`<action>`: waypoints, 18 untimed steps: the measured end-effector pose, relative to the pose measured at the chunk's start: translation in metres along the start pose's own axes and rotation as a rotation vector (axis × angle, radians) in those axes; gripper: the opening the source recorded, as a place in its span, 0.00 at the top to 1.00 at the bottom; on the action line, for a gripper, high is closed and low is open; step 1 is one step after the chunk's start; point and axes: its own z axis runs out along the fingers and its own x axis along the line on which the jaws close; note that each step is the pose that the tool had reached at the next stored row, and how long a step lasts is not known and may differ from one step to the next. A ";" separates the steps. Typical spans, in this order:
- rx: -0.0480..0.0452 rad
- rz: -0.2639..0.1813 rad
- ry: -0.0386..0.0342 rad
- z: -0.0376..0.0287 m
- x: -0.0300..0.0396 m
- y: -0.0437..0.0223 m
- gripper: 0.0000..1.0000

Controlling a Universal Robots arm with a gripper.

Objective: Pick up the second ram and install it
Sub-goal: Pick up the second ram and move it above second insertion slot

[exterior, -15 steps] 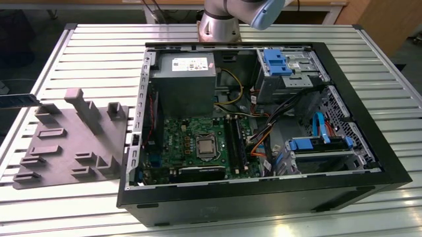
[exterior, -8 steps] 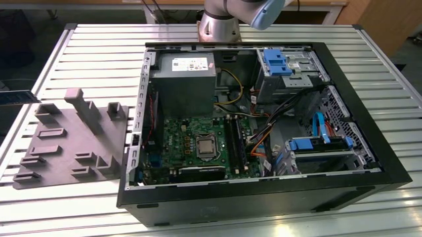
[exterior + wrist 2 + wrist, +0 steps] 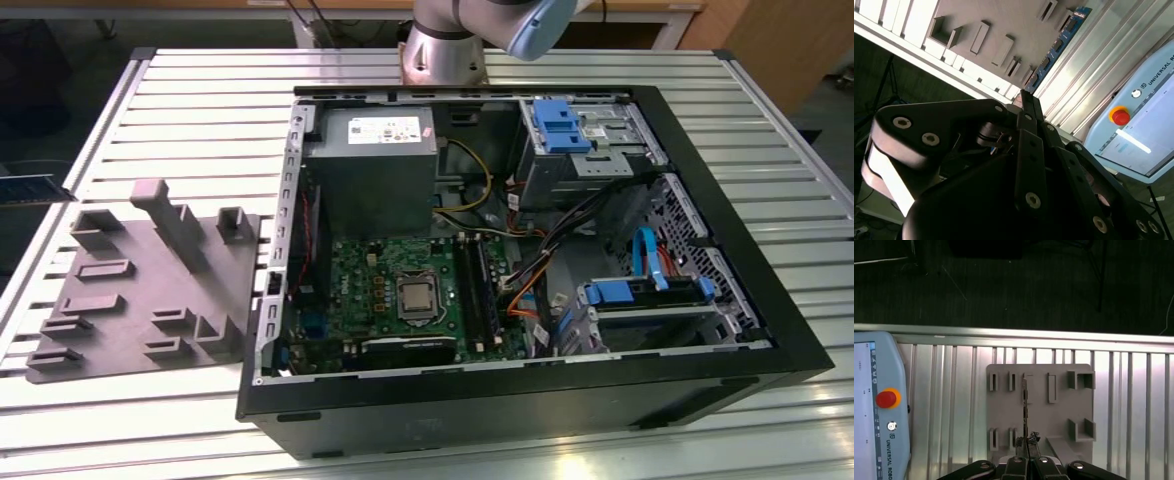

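Right now the claw [image 3: 1027, 447] is clamped on the second ram [image 3: 1025, 405], with its two black fingers [image 3: 1019, 460] pressed together on one end of the stick. In the first wrist view the ram shows on its thin edge, sticking straight out from the claw, with the grey tray [image 3: 1059, 410] behind it. In the second wrist view the claw [image 3: 1026, 100] grips the same stick [image 3: 1059, 42]. Its flat side shows there, bluish green with little black chips in a row, and the grey tray [image 3: 1004, 25] is just beside it.

In the exterior view the ram [image 3: 34, 188] pokes in on the exterior view's left of the grey tray [image 3: 147, 290] and does not touch it. The tray is a flat grey plate with small raised blocks and slots. It lies on a table [image 3: 200, 100] made of long silver slats.

A light blue control box [image 3: 874, 405] with a red button [image 3: 886, 398] lies on the table near the tray, apart from it.

On the exterior view's right of the tray, just beside it, a big black computer case [image 3: 534, 400] lies open. A green board [image 3: 387, 280] sits inside it, with long black slots [image 3: 478, 290] on the board, well apart from the tray
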 end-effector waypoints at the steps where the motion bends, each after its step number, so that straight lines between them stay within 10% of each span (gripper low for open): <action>1: -0.0001 0.000 -0.0003 -0.0010 0.0000 0.0000 0.89; 18: -0.0001 0.000 -0.0024 -0.0064 -0.0002 -0.0023 0.89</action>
